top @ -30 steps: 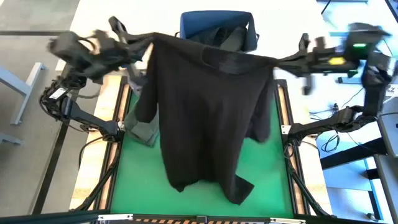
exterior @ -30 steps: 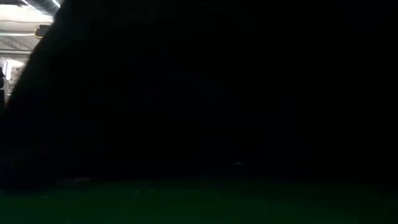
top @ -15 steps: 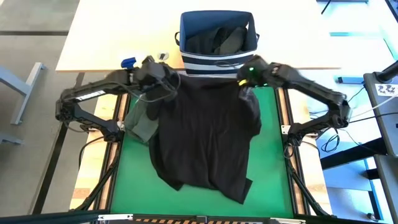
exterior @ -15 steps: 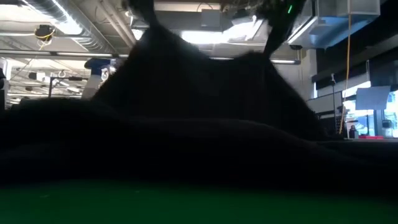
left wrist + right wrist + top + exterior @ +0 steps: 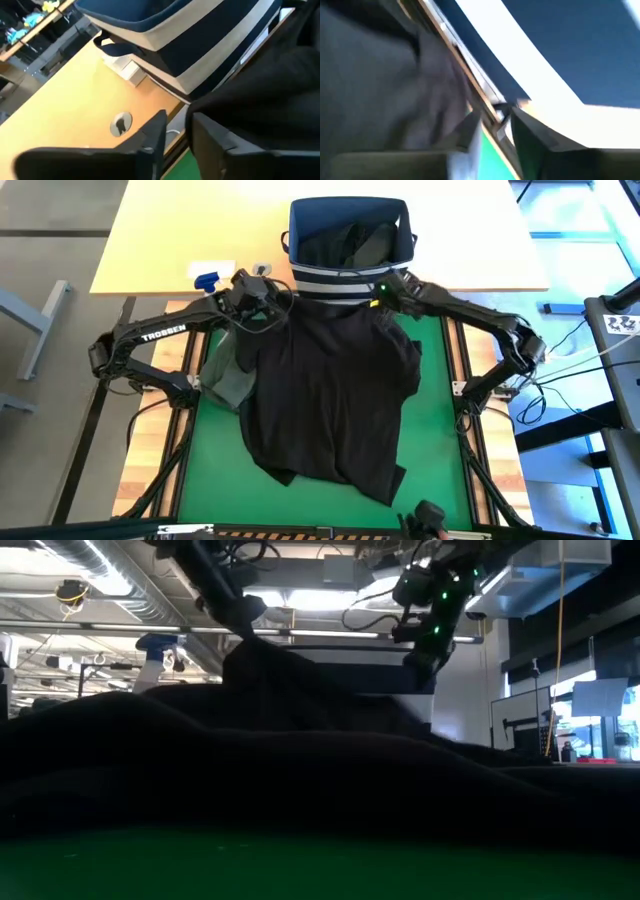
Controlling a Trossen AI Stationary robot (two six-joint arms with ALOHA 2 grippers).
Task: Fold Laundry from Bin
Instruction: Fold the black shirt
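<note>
A black garment (image 5: 330, 390) lies spread on the green mat (image 5: 435, 470), its top edge against the striped navy bin (image 5: 340, 278). Its left side lies over a dark olive garment (image 5: 228, 380). More laundry (image 5: 352, 240) sits inside the bin. My left gripper (image 5: 268, 300) hovers at the black garment's far left corner. In its wrist view its fingers (image 5: 175, 137) stand apart with nothing between them, and the black cloth (image 5: 270, 85) is beside one finger. My right gripper (image 5: 383, 292) is at the far right corner, open (image 5: 496, 127), with the cloth (image 5: 375, 75) alongside.
A spray bottle with a blue nozzle (image 5: 207, 280) stands at the far left corner of the mat's frame. In the low view the black cloth (image 5: 300, 780) fills the foreground. Bare mat shows at the near right and near left.
Both grippers have come down from high above the table toward the far edge beside the bin, tipping forward. The black garment, which hung stretched between them, now lies spread on the mat with its top edge by the bin.
</note>
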